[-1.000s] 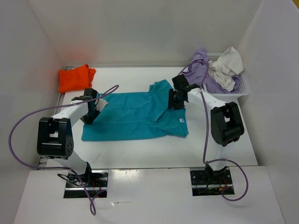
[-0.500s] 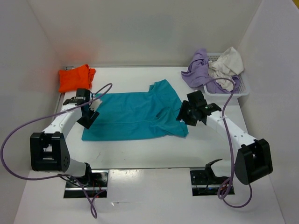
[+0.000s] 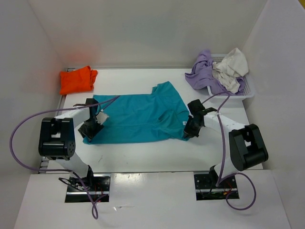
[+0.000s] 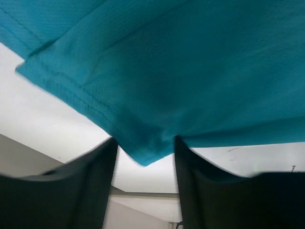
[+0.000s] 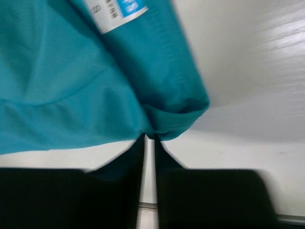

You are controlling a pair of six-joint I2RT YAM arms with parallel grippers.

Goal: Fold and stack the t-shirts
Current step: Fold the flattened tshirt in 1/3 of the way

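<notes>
A teal-blue t-shirt point(image 3: 138, 117) lies spread flat mid-table. My left gripper point(image 3: 90, 130) sits at its near left corner; in the left wrist view the gripper point(image 4: 144, 143) is open, its fingers point(image 4: 95, 181) standing apart with the teal-blue t-shirt point(image 4: 190, 71) corner between them, unpinched. My right gripper point(image 3: 190, 131) is at the near right corner; in the right wrist view the gripper point(image 5: 150, 137) is shut on a bunched fold of the teal-blue t-shirt point(image 5: 57, 95) hem. An orange t-shirt point(image 3: 77, 80) lies folded at the back left. Lavender point(image 3: 202, 71) and off-white point(image 3: 231, 67) t-shirts are heaped at the back right.
A white mesh basket point(image 3: 249, 88) at the back right holds the two heaped shirts, the lavender one spilling over its left rim. White walls enclose the table on three sides. A white size label point(image 5: 114, 12) shows on the teal cloth near my right fingers.
Both grippers moved toward me along the teal shirt's sides to its near corners. The right gripper closed on the hem. The left jaws widened, then narrowed around the corner.
</notes>
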